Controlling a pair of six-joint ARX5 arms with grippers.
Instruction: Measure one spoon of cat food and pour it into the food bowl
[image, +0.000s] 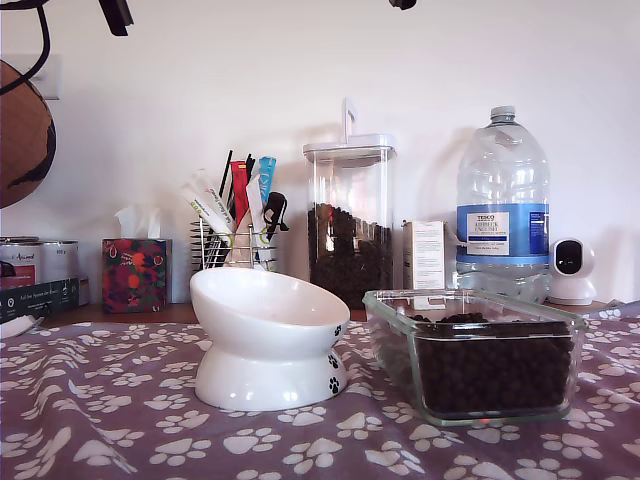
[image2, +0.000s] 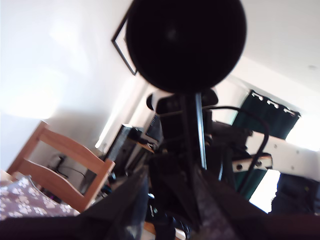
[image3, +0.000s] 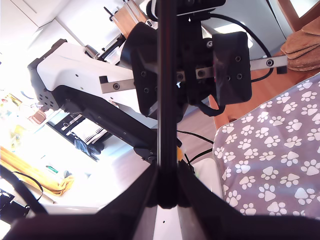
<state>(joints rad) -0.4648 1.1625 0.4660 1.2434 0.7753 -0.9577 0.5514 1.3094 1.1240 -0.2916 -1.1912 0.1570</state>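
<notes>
Spoon (image2: 186, 42) does not show in the exterior view, and neither do the jaws of either arm; only some dark bits sit at that view's top edge. On the cloth (image: 120, 420) the bowl (image: 270, 300) stands left of centre, tilted towards the camera, and from this angle I see nothing in it. Just to the exterior view's right of it, a little apart, is the dish (image: 390, 320), heaped with kibble (image: 490, 370).

In the first wrist view the spoon's round cup fills the upper part and its handle runs down towards my first gripper (image2: 172, 172). The fingers stand either side of a dark mass there, and I cannot tell whether they pinch the handle. The cup reads as a black disc, so whether it is loaded is unclear.

In the second wrist view my second gripper (image3: 167, 197) is clamped on the handle, seen edge-on as a thin black bar rising from the closed jaws and crossing in front of the other arm's gripper.

I judge the step to be holding the spoon aloft, between the two arms, with scooping not yet done. Next calls for one firm grip, then lowering the cup into the dish, filling it, and tipping it over the bowl.
</notes>
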